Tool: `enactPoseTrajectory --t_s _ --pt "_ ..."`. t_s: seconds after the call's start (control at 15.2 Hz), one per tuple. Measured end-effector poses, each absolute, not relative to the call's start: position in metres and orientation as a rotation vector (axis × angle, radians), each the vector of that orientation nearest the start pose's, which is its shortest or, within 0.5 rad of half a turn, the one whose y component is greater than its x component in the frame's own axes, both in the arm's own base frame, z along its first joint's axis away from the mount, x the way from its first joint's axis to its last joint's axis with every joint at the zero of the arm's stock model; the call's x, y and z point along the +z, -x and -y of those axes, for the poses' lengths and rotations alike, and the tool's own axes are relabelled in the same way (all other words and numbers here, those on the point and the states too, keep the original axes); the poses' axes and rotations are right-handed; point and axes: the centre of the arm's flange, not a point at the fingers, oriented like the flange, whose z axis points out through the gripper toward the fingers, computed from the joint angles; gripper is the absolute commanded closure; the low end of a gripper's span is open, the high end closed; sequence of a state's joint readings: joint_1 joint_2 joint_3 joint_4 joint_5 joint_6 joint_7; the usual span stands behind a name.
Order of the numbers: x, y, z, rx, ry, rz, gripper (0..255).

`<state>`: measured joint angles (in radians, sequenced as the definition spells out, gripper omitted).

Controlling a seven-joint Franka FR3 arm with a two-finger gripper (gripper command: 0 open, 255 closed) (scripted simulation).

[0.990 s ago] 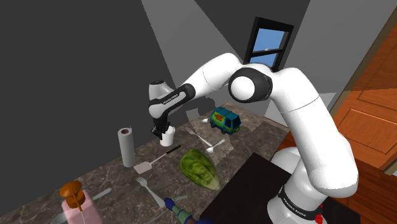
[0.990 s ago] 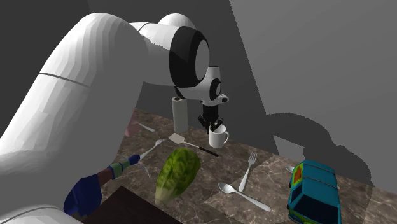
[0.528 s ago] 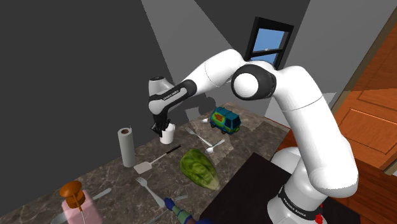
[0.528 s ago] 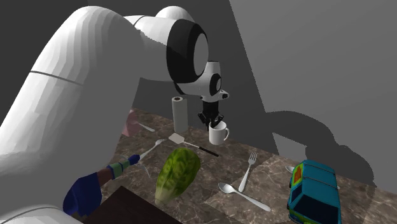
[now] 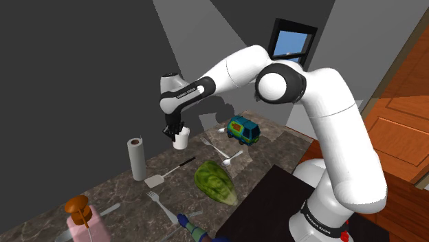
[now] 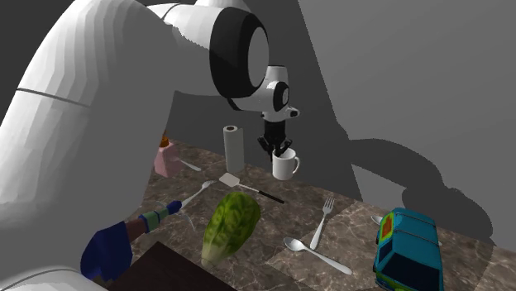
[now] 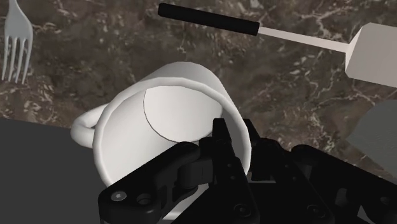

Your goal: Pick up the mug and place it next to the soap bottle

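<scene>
"One mug (image 5: 181,141), where is it now?"

"Pinched by the rim in my gripper (image 5: 176,133), one finger inside it. It hangs above the marble counter (image 5: 124,185), near the spatula (image 5: 170,172). The soap bottle (image 5: 86,223) stands well apart."

1. The white arm (image 5: 337,130) arches up, bends at the elbow and reaches toward the shoulder view's left.
2. Its black tool (image 5: 172,131) points downward, clamped on the rim of the mug (image 5: 181,141).
</scene>
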<state>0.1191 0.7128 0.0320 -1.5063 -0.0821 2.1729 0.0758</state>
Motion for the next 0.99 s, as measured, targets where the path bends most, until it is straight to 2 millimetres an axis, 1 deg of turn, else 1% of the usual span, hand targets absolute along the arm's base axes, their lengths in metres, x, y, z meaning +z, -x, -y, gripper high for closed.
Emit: enactPoseTrajectory --t_s 0.99 --pt "0.320 -0.700 -0.100 0.064 3.186 0.185 255"
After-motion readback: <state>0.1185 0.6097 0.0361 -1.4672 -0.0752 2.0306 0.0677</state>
